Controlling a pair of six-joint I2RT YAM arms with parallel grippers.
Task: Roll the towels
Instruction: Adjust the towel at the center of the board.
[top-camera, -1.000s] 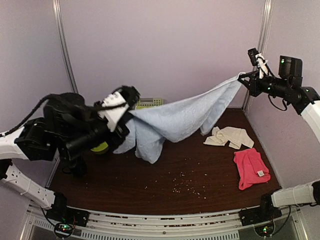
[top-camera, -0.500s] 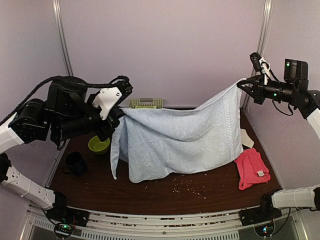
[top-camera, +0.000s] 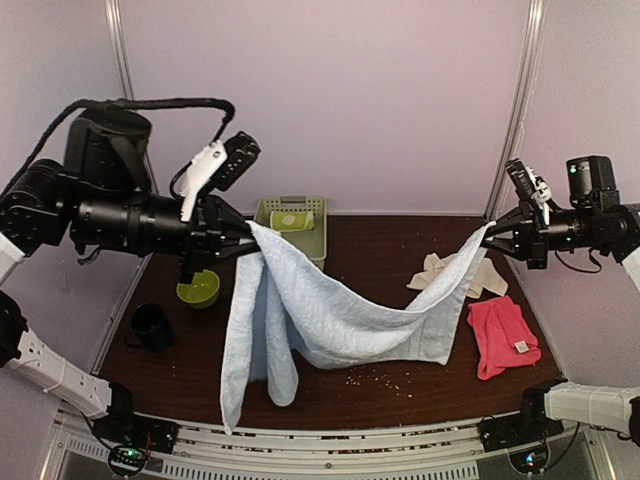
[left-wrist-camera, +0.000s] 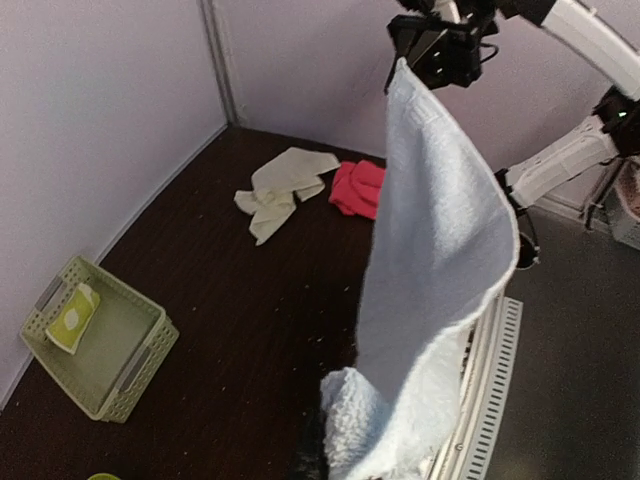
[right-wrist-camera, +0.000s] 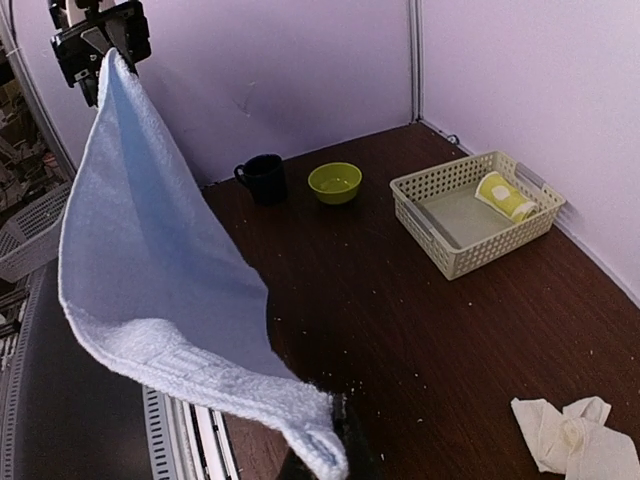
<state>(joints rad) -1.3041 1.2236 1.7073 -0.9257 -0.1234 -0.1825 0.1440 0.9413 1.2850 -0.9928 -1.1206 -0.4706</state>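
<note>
The light blue towel (top-camera: 340, 320) hangs in the air between both grippers and sags in the middle. My left gripper (top-camera: 245, 232) is shut on one corner, and long folds drop from it toward the table's front edge. My right gripper (top-camera: 492, 232) is shut on the opposite corner. The towel partly covers the fingers in the left wrist view (left-wrist-camera: 440, 240) and the right wrist view (right-wrist-camera: 160, 250). The cream-white towel (top-camera: 470, 272) lies crumpled at the right. The hot pink towel (top-camera: 500, 335) lies in front of it. The lime-green and white cup lies in the basket.
The green plastic basket (top-camera: 318, 235) stands at the back wall. A green bowl (top-camera: 198, 289) and a black mug (top-camera: 150, 325) stand at the left. Crumbs (top-camera: 370, 375) dot the dark table near the front. Walls close in on three sides.
My right gripper has dropped lower with its corner, so the spread towel now sags in a curve. The left side's folds hang lower, and the basket now shows.
</note>
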